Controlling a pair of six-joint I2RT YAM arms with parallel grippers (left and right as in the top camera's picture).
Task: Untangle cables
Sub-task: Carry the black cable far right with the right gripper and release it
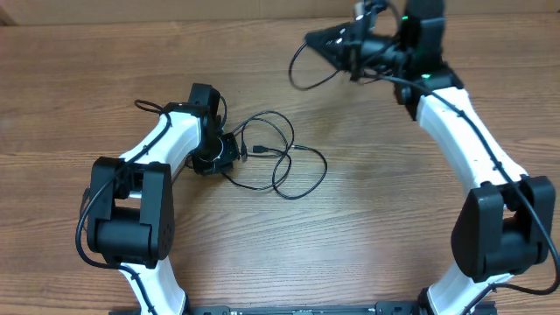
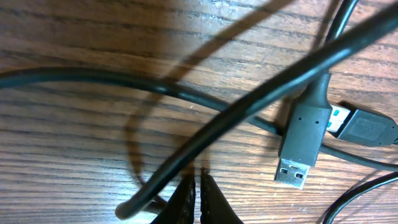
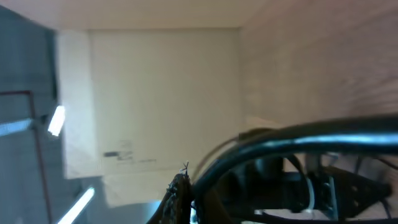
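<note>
Both shut; left claw (image 2: pixel 198 178) seemingly pinches cables (image 2: pixel 249 109) beside plugs (image 2: pixel 297 163); right claw (image 1: pixel 352 44) grips loop (image 1: pixel 292 74).

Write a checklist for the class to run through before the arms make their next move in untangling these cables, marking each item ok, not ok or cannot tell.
1. Right gripper shut on the held cable: ok.
2. Left gripper shut: ok. Whether it is pinching a cord: cannot tell.
3. Table cables free of crossings: not ok, the loops overlap.
4. USB plugs in sight beside the left gripper: ok.
5. Held cable apart from the table cables: ok in the overhead view, which shows no link between them.
</note>
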